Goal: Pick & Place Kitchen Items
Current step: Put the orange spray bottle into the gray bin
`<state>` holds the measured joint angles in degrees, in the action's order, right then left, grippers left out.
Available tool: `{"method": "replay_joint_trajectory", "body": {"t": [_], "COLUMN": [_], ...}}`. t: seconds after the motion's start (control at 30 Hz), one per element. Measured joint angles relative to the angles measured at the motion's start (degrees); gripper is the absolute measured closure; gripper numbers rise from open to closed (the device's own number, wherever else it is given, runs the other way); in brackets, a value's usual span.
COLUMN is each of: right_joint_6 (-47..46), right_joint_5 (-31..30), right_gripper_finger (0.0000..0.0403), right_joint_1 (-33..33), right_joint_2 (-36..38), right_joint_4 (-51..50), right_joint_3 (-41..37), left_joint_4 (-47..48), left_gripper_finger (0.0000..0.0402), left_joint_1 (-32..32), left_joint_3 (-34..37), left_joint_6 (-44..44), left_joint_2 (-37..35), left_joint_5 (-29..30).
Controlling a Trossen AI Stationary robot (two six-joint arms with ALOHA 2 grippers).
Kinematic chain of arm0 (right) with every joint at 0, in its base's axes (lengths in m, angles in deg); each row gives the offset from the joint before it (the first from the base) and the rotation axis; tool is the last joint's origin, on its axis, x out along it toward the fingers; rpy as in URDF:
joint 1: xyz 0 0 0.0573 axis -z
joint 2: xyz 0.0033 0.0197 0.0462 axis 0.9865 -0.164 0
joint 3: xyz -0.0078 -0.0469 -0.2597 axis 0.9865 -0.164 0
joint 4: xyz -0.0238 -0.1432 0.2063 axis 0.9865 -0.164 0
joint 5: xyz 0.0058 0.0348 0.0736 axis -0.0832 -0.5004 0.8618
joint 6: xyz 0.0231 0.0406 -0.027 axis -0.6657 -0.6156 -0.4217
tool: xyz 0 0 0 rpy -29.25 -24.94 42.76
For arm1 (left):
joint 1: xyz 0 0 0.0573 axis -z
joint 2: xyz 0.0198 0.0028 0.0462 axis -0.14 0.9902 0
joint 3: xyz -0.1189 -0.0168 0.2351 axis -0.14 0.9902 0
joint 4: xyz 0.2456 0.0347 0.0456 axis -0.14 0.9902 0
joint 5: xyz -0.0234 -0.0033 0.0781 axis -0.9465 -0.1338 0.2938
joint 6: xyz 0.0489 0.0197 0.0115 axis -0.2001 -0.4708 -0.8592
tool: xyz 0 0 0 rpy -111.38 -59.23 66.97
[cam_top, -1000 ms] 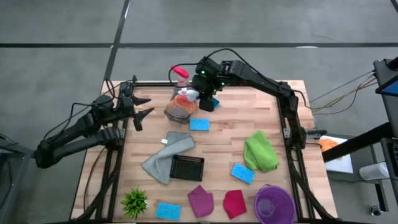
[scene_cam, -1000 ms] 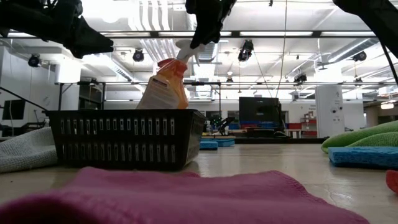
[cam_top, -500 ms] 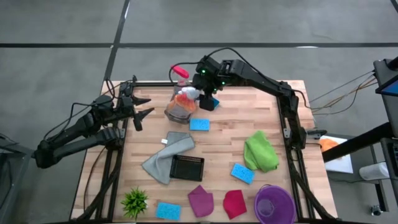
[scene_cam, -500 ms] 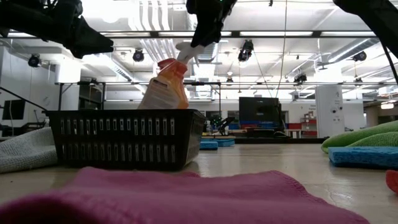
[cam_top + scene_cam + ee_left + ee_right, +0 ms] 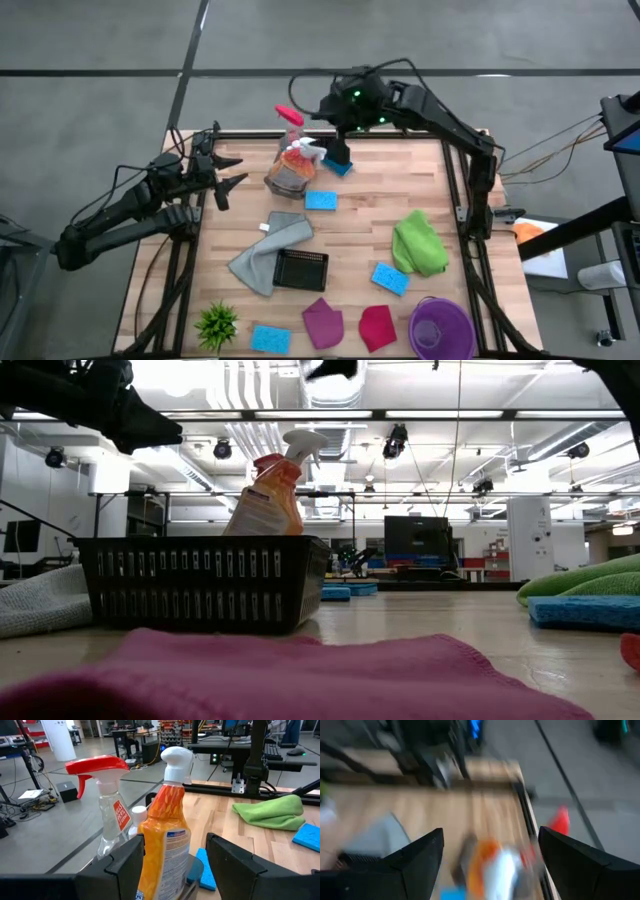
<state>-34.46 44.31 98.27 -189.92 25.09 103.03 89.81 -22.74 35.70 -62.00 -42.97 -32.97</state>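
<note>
The orange spray bottle (image 5: 291,166) with the white trigger (image 5: 304,440) stands near the table's far edge, beside the clear spray bottle with the red trigger (image 5: 288,114). My right gripper (image 5: 336,142) hangs open above the orange bottle, its fingers (image 5: 420,857) wide apart and clear of it. In the low view only its tip (image 5: 330,368) shows, above the trigger. My left gripper (image 5: 232,172) waits open at the table's far left, pointing at the two bottles (image 5: 162,840) from a distance.
A black basket (image 5: 301,268) and a grey cloth (image 5: 265,250) lie mid-table. Blue sponges (image 5: 320,200) (image 5: 390,277) (image 5: 270,338), a green cloth (image 5: 418,243), a magenta cloth (image 5: 323,322), a red cloth (image 5: 377,327), a purple bowl (image 5: 440,328) and a small plant (image 5: 216,323) are spread around.
My right gripper has opened, let go of the orange bottle's white trigger head and risen away from it, toward the table's far edge. The bottle stays standing where it was.
</note>
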Motion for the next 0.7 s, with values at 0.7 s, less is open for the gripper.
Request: {"method": "replay_joint_trajectory", "body": {"t": [0.7], "right_joint_6": [-16.88], "right_joint_5": [10.21], "right_gripper_finger": [0.0123], "right_joint_1": [-5.7], "right_joint_2": [-1.41], "right_joint_4": [136.36], "right_joint_3": [-56.25], "left_joint_4": [-1.95], "left_gripper_finger": [0.0186], "left_joint_1": [-0.02], "left_joint_3": [1.17], "left_joint_6": [-0.12], "left_joint_2": [-0.04], "left_joint_5": [-0.01]}}
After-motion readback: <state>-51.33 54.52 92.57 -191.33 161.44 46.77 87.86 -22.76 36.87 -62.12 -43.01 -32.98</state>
